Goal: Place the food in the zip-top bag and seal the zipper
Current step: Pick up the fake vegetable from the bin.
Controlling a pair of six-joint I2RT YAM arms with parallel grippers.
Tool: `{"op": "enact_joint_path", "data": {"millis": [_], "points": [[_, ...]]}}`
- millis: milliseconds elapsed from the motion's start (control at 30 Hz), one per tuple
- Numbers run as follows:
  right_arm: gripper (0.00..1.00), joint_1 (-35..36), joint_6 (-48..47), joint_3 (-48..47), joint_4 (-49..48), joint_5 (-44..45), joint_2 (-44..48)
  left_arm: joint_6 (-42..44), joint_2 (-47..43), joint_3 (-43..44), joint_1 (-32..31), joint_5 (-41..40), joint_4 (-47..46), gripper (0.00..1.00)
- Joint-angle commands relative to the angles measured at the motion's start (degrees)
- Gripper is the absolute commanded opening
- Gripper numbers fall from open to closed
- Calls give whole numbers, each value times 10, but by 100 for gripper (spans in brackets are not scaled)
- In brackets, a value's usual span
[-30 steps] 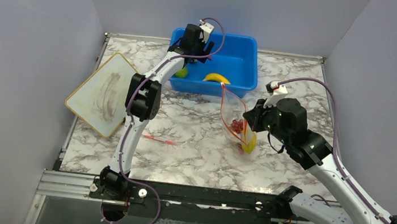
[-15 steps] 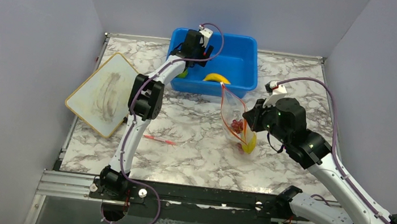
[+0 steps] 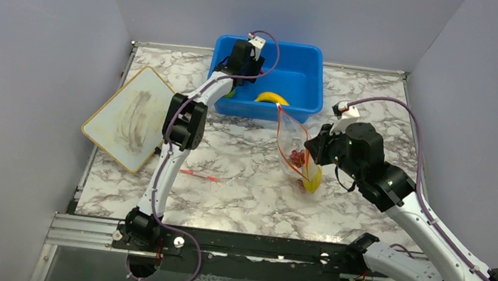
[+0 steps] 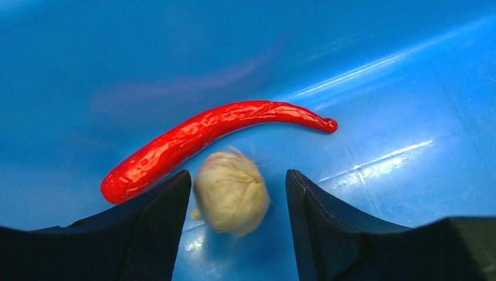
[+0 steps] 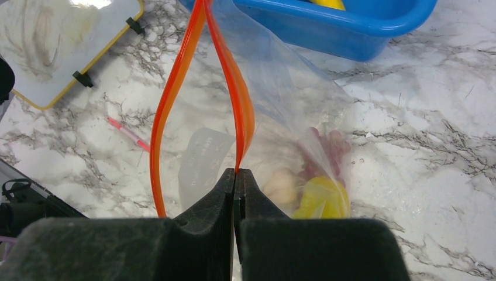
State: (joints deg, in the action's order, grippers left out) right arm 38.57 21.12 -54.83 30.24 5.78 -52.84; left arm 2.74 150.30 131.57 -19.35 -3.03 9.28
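Two jobs are shared out at this moment: one piece of food is being picked, and the zip-top bag (image 3: 290, 143) is being held open for it. The blue tub (image 3: 308, 83) is set at the middle of the far edge of the worktop (image 3: 240, 189), and the left arm is reached down into it. The left fingers (image 4: 158, 228) are spread wide, with a garlic bulb (image 4: 231, 199) sitting between them on the tub floor. The bulb is just beside one finger and a gap is seen on the other side, so it is not judged to be gripped yet. A red chili (image 4: 205, 137) is lying just behind the bulb, with its fat end near one fingertip. A banana (image 3: 271, 98) and a green lime (image 3: 228, 92) are also seen in the tub from above.

The bag is held up just in front of the tub, a little toward the right edge. The right fingers (image 5: 235, 187) are pressed together on one lip of the zipper (image 5: 175, 88), so the orange-red strip is opened into a long loop. Purple grapes (image 5: 327, 149), a yellow piece (image 5: 321, 199) and another pale bulb (image 5: 281, 186) are already inside.

The step in hand is judged to be the picking up of the garlic. Next, the spread fingers need to be closed softly on the round bulb alone — the chili must not be caught with it. The bulb then needs to be lifted out of the tub and carried to the open mouth of the bag. The zipper cannot be pressed shut until the chili, the banana and the lime are put in too.
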Motion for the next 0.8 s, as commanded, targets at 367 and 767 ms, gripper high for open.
{"op": "enact_joint_path", "data": {"millis": [367,767], "points": [[1,3,4,3,-18,2,-2,-20,-47,-50,8,4,-37,35],[1,2,24,12,-14,-10,18,-40,-122,-99,8,19,-22,28]]}}
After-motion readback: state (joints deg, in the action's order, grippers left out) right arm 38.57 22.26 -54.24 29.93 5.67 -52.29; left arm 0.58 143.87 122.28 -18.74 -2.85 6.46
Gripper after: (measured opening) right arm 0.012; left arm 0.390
